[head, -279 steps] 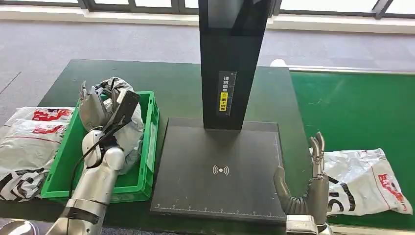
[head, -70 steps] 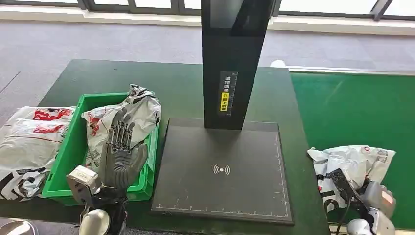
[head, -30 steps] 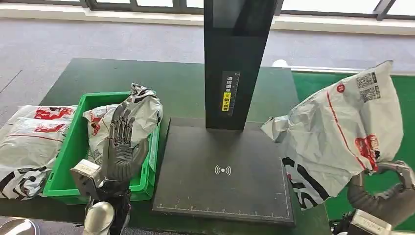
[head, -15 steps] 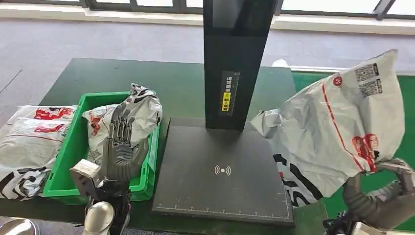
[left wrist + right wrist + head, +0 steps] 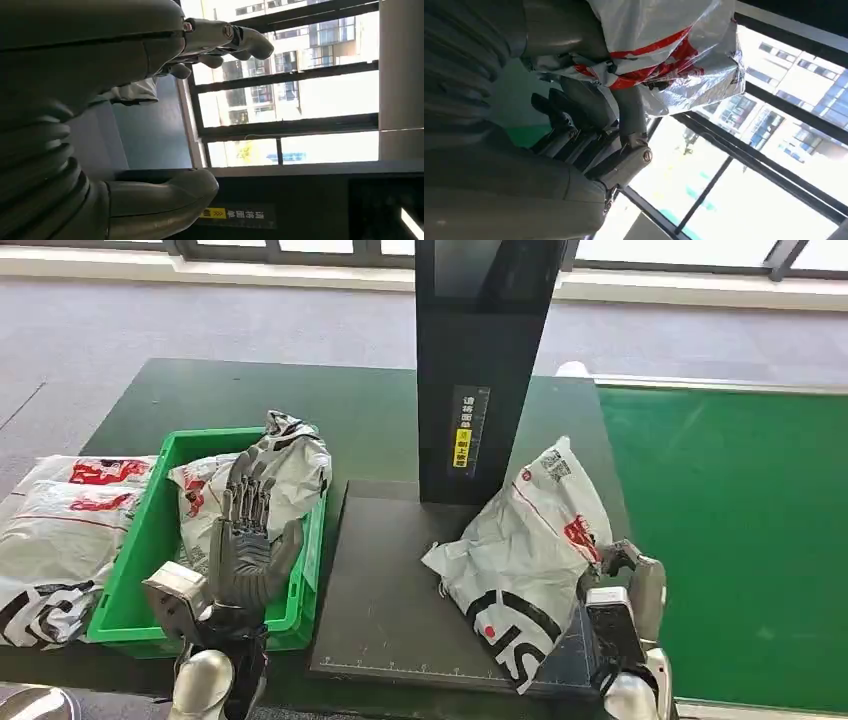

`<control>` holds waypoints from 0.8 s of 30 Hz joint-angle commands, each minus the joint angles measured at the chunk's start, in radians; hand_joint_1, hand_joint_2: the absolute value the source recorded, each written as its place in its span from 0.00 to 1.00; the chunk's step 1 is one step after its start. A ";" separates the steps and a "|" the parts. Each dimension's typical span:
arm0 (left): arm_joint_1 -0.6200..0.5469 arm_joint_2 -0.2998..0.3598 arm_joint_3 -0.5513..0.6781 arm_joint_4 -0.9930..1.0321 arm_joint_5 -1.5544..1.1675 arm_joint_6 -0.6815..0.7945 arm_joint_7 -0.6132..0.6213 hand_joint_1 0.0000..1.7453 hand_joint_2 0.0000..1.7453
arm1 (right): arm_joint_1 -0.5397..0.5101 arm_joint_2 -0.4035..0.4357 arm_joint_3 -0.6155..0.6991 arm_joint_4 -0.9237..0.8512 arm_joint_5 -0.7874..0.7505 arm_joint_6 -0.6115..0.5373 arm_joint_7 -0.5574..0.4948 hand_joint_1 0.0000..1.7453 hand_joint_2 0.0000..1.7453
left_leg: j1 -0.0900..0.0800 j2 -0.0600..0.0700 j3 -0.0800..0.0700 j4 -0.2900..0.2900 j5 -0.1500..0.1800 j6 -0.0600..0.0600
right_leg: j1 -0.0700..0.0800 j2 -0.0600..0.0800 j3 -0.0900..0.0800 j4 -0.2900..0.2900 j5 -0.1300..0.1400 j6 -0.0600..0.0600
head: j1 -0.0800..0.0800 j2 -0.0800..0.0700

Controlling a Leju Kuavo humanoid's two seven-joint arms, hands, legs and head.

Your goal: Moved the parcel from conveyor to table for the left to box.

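Right hand point(image 5: 622, 575) grips parcel point(image 5: 520, 555) at its 3 o'clock edge, seemingly resting on scanner pad point(image 5: 385, 590); left hand point(image 5: 245, 540), fingers spread, empty, farther at 9 o'clock.

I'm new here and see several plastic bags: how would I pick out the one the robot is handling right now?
Find the tall black post rising from the flat black platform at mid-table. The parcel lies on the platform's right part, held at its edge by the right hand. The other bags lie in or beside the green crate.
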 commanded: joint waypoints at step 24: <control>0.034 0.042 -0.057 -0.009 -0.021 -0.037 0.042 0.00 1.00 | 0.114 0.029 0.143 0.006 0.217 0.400 0.343 0.00 1.00 | 0.001 0.000 0.004 -0.001 -0.002 -0.001 | 0.001 -0.001 0.002 -0.001 -0.003 -0.002 | 0.000 0.000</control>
